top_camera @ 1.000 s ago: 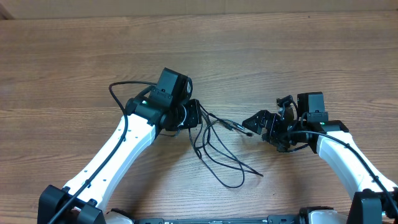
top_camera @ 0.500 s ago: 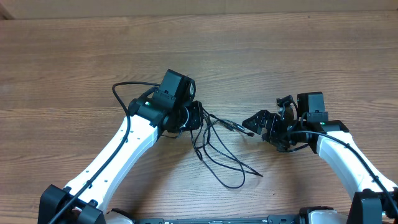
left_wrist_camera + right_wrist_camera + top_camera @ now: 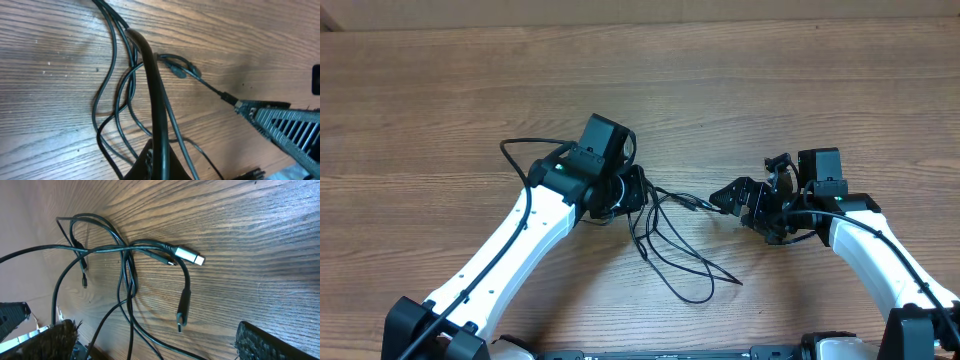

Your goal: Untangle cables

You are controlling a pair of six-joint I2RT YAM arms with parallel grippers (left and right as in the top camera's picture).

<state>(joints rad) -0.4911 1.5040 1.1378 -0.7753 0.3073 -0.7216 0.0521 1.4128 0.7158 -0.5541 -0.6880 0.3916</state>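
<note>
The cables point(image 3: 670, 240) are thin black cords lying in a loose tangle on the wooden table between the two arms. My left gripper point(image 3: 632, 190) is shut on one cord at the tangle's left edge. In the left wrist view that cord point(image 3: 152, 85) runs straight up from the jaws over the other loops. My right gripper point(image 3: 728, 197) stands open at the tangle's right end, holding nothing. In the right wrist view a silver-tipped plug point(image 3: 190, 256) and a black plug point(image 3: 182, 308) lie ahead of its fingers point(image 3: 267, 342), and several cords pass between them.
Bare wooden table point(image 3: 740, 90) surrounds the tangle on all sides. A thicker black wire point(image 3: 525, 150) loops out beside the left arm. The right gripper's ribbed finger point(image 3: 285, 125) shows in the left wrist view.
The left arm has edged slightly back with the cord in its jaws, and the loops near it shifted a little. The right arm has not moved.
</note>
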